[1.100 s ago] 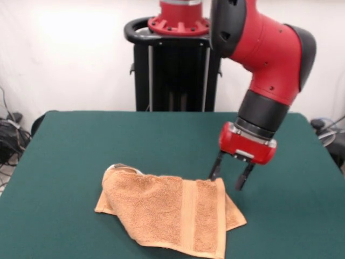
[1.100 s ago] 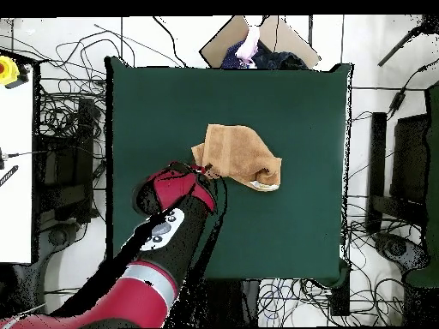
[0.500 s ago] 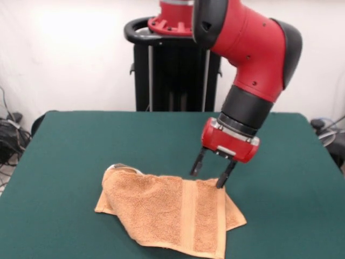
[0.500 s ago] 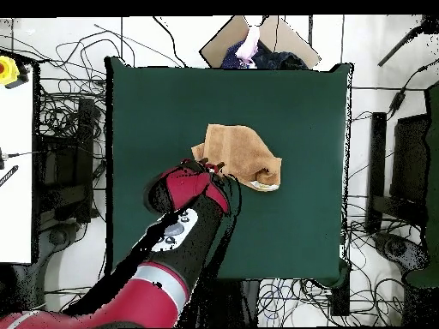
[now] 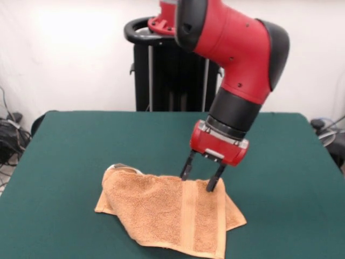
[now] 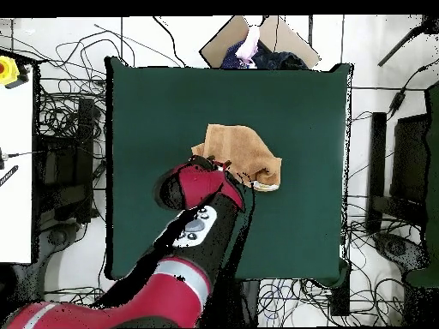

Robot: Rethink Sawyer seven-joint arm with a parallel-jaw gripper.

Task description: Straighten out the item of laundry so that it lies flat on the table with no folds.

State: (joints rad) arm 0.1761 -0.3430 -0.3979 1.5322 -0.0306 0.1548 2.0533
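Towel [image 5: 172, 213] sits crumpled near the front-middle of the green tabletop [image 5: 81, 145], folded over itself, one woven band running front to back, a lower layer poking out at the right corner, white tag at the far left corner. Hand [image 5: 200, 179] is spread, tips just over the towel's far edge by the band, nothing pinched. Bulk of the cloth lies nearer the camera and left of the hand, so I'd expect a grab at this far edge, then a pull away from the pile.
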